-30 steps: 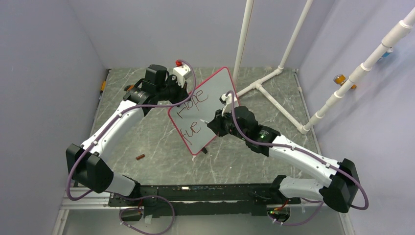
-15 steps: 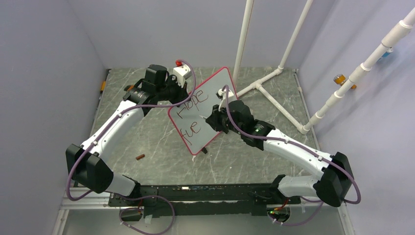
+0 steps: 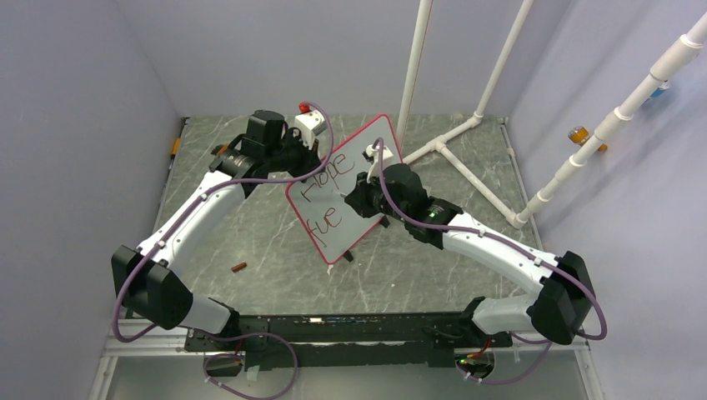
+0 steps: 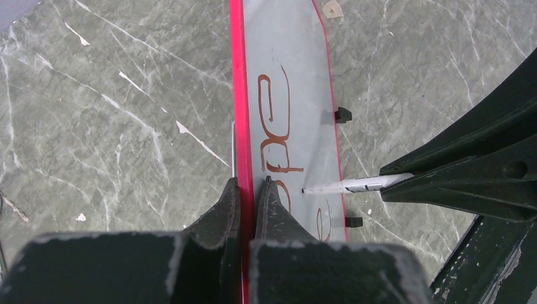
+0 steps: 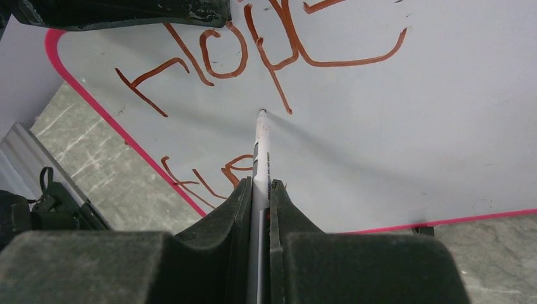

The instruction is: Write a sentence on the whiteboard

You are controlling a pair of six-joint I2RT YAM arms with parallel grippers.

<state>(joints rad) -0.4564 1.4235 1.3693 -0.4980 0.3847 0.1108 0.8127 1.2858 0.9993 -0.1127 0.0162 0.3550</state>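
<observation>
The whiteboard, pale with a thin red-pink frame, stands tilted on the table. My left gripper is shut on its left edge; in the left wrist view the jaws pinch the red frame. The sentence reads "Hope" on the upper line and "fue" below. My right gripper is shut on a white marker. The marker tip sits at the board surface just under the "p" of "Hope", between the two lines. The left wrist view shows the marker coming in from the right.
A white pipe frame stands on the marble table at the back right. A small brown cap lies at the front left. The board's two black feet stick out on its lower edge.
My right arm has carried the marker a little way across the board, between "fue" and "Hope". The left arm and the board have stayed put.
</observation>
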